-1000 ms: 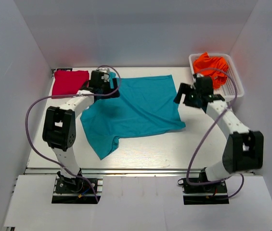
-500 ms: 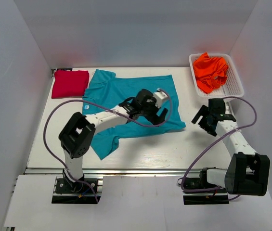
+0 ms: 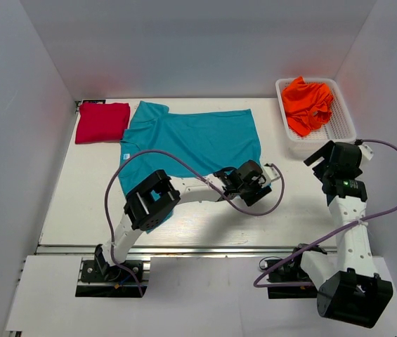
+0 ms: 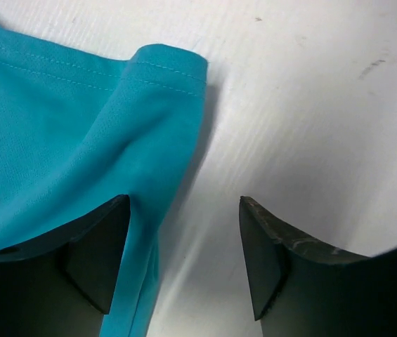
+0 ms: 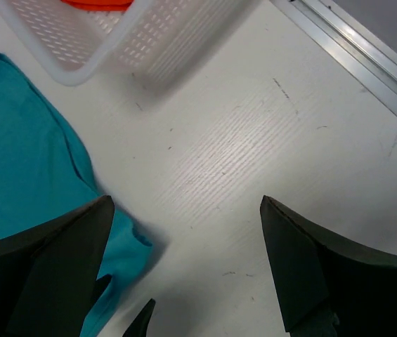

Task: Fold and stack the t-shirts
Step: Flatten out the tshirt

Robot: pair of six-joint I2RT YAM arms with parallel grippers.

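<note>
The teal t-shirt lies spread flat mid-table. My left gripper is open at its near right corner. In the left wrist view the gripper straddles the shirt's hemmed side edge, with one finger over cloth and the other over bare table, and it holds nothing. My right gripper is wide open and empty over bare table, between the shirt and the basket. Its wrist view shows the teal corner at the left. The red t-shirt lies folded at the far left. The orange t-shirt is bunched in the basket.
The white slotted basket stands at the far right and also shows in the right wrist view. A metal rail marks the table's near edge. White walls enclose the table on three sides. The left arm's cable loops over the shirt's near side.
My left arm swept from the shirt's far left collar area across to its near right corner. My right arm drew back from the shirt's right edge toward the right. The shirt now lies flatter.
</note>
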